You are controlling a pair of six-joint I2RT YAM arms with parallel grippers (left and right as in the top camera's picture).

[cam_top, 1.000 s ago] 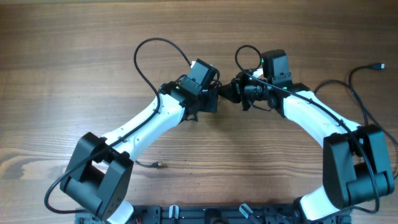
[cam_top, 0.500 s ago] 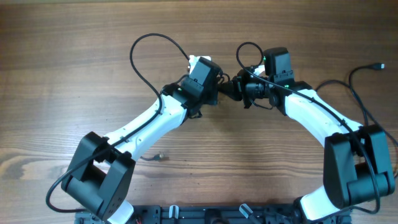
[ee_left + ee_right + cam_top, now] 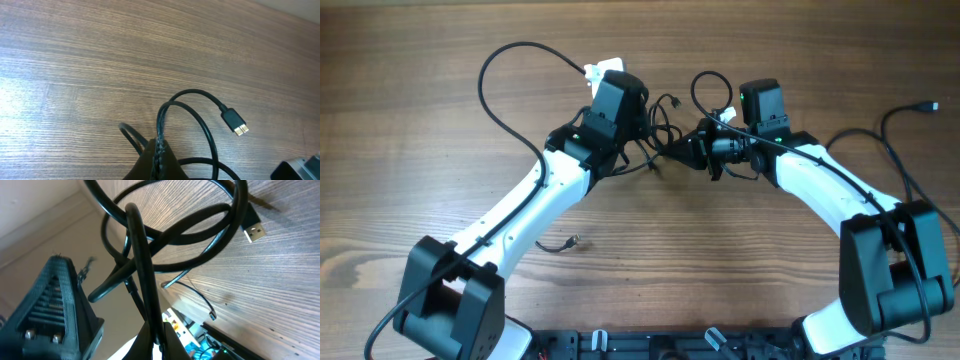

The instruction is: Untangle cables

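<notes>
The left gripper (image 3: 159,152) has its jaws pressed together with no gap showing, pinching one strand of the cables (image 3: 160,122) right at the tips. From that pinch the cord rises in a narrow loop ahead of the jaws and curves off to their right. It ends in a black plug with a silvery tip (image 3: 234,123), which lies over the wooden table (image 3: 100,50) apart from the fingers. A second strand passes close beside the jaws on their left.

The right gripper (image 3: 152,330) is likewise closed tight, its jaws clamped on a black strand (image 3: 141,255) that runs straight out from the tips. Just beyond them several loops cross over that strand, and a silver-ended flat plug (image 3: 254,231) shows at the far side of the loops.

From overhead the two grippers face each other with the tangle (image 3: 660,125) strung between them. Whether both hold the same cord cannot quite be traced there; perhaps they do.
</notes>
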